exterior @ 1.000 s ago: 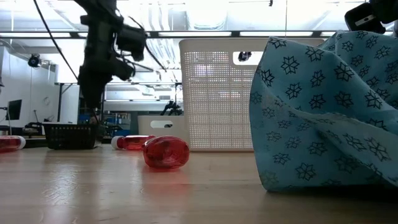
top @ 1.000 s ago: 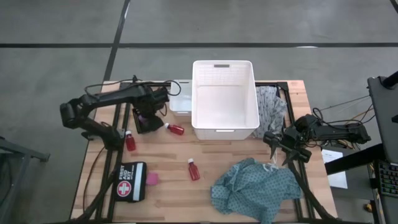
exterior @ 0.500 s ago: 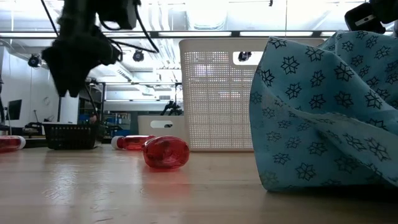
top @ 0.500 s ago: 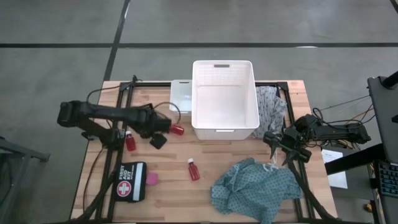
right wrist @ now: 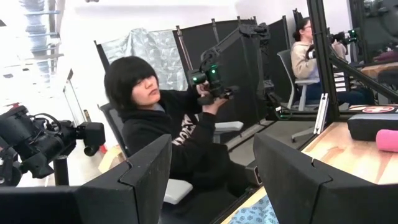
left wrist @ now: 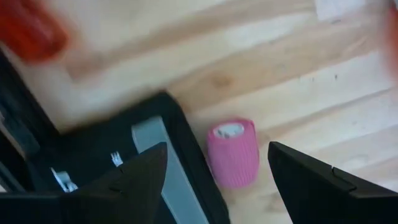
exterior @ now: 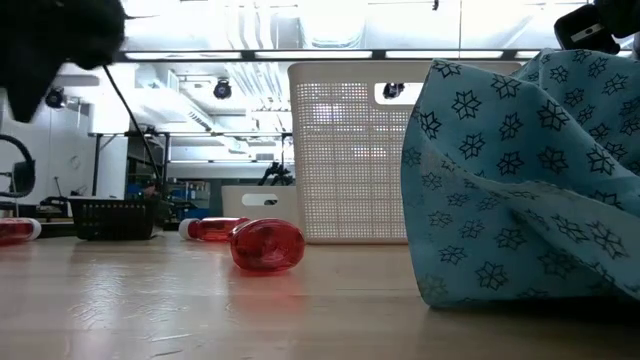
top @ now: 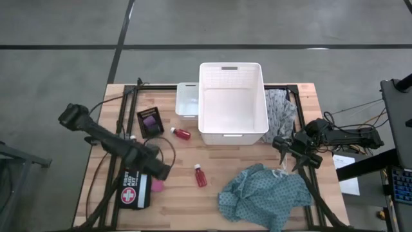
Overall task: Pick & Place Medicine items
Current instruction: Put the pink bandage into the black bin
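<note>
Progress looks slight: the white basket (top: 233,100) seems empty, two red bottles (top: 200,175) and the pink roll (left wrist: 234,153) lie loose on the table (top: 180,193). The left tool (top: 158,170) hovers, fingers apart and empty, over that roll (beside a black first-aid pouch (top: 135,188)); the right tool (top: 291,153), fingers apart, waits by the teal cloth (top: 264,196)

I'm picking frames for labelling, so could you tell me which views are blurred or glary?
Left wrist view: motion-smeared, red bottle just a blur, pink roll soft. Low view: bright ceiling lights, near bottle readable. High view: even and sharp. Right wrist view: washed-out background.
</note>
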